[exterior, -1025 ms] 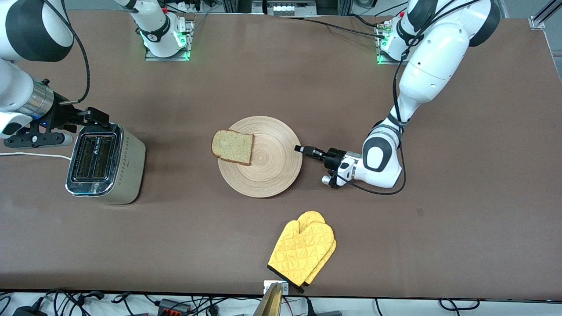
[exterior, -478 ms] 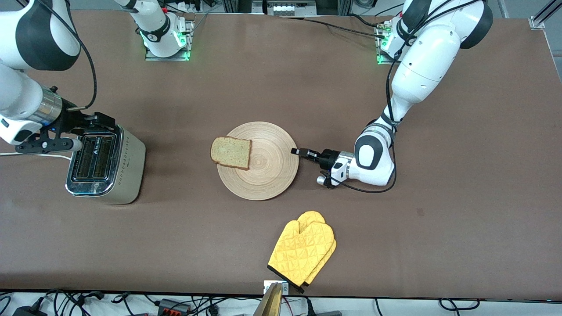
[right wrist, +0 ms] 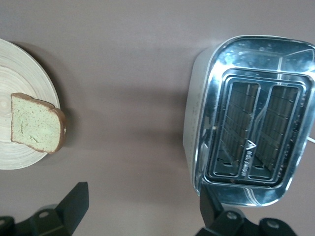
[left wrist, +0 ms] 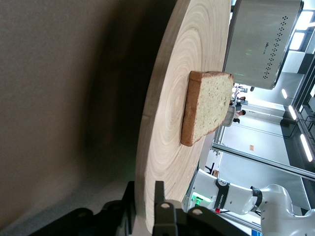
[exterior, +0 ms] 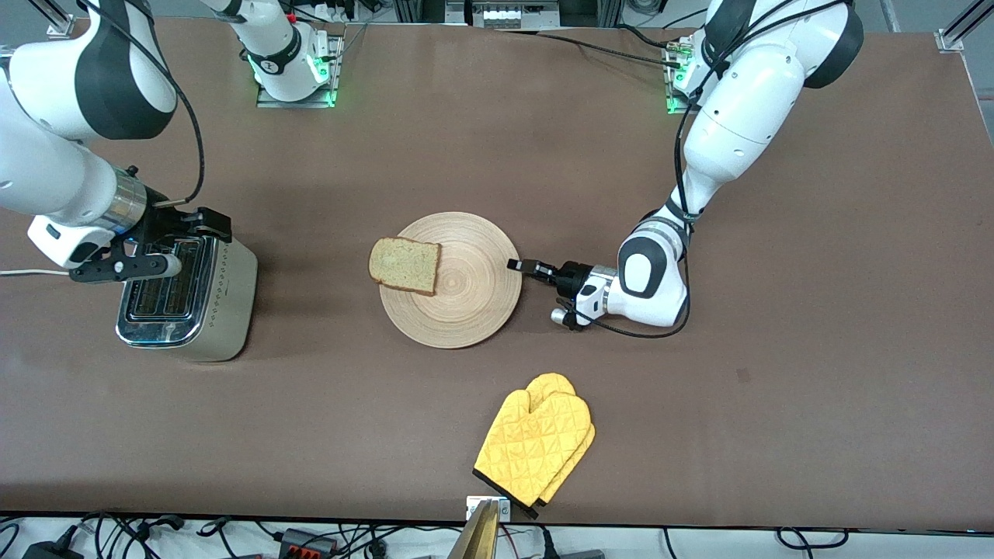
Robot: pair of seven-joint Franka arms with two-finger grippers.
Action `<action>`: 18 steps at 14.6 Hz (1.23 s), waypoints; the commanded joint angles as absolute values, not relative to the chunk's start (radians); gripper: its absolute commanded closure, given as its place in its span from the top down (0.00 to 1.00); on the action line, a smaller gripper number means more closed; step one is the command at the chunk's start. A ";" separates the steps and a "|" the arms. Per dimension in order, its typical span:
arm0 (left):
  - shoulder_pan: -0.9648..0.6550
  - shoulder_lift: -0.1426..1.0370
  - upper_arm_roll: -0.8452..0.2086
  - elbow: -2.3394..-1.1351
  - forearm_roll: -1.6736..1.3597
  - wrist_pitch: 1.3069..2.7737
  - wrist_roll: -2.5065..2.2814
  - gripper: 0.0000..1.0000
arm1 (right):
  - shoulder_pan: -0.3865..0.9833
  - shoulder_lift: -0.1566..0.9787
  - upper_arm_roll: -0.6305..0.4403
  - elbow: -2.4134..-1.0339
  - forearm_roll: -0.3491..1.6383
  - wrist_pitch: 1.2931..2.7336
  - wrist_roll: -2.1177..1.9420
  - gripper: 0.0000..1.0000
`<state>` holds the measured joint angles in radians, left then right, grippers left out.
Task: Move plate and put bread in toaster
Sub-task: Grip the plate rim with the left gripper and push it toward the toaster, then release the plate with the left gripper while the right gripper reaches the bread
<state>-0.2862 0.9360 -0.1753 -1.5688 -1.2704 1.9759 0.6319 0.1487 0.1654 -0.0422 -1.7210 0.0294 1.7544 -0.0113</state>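
The round light-wood plate lies mid-table with the bread on its rim toward the right arm's end, overhanging slightly. My left gripper is opening around the plate's rim at the left arm's side; the left wrist view shows its jaws parting around the plate, with the bread and toaster past it. The cream and chrome toaster stands toward the right arm's end. My right gripper hovers open over it. The right wrist view shows the gripper, toaster slots, bread and plate.
A yellow oven mitt lies near the table's front edge, nearer the front camera than the plate. The toaster's white cord runs off the table at the right arm's end. Bare brown table lies between toaster and plate.
The left gripper has slid the plate, with the bread on it, toward the right arm's end. The right gripper has moved toward the table's middle, over the toaster.
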 commanded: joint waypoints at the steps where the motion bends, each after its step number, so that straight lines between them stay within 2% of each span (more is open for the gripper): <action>1: -0.281 0.939 -0.160 -1.548 -1.282 1.968 0.630 0.32 | 0.170 0.170 -0.046 -1.732 0.041 1.770 0.003 1.00; 5: -0.217 0.927 -0.155 -1.514 -1.208 1.951 0.630 0.35 | 0.195 0.198 -0.046 -1.741 0.044 1.795 0.003 1.00; 7: -0.151 0.916 -0.155 -1.493 -1.133 1.877 0.615 0.35 | 0.204 0.206 -0.046 -1.773 0.086 1.828 0.002 1.00; 10: -0.057 0.911 -0.155 -1.387 -0.921 1.732 0.526 0.35 | 0.238 0.221 -0.046 -1.839 0.106 1.926 0.003 1.00; 16: 0.046 0.876 -0.155 -1.194 -0.581 1.447 0.356 0.46 | 0.319 0.313 -0.045 -1.882 0.129 2.058 0.156 1.00; 18: 0.070 0.839 -0.155 -1.155 -0.445 1.370 0.309 0.56 | 0.318 0.345 -0.046 -1.905 0.288 2.095 0.150 1.00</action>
<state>0.0545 0.8748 -0.1506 -1.1992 -0.5575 1.4419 0.3657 0.3183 0.3257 -0.0390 -1.8786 0.1808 2.0532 0.1452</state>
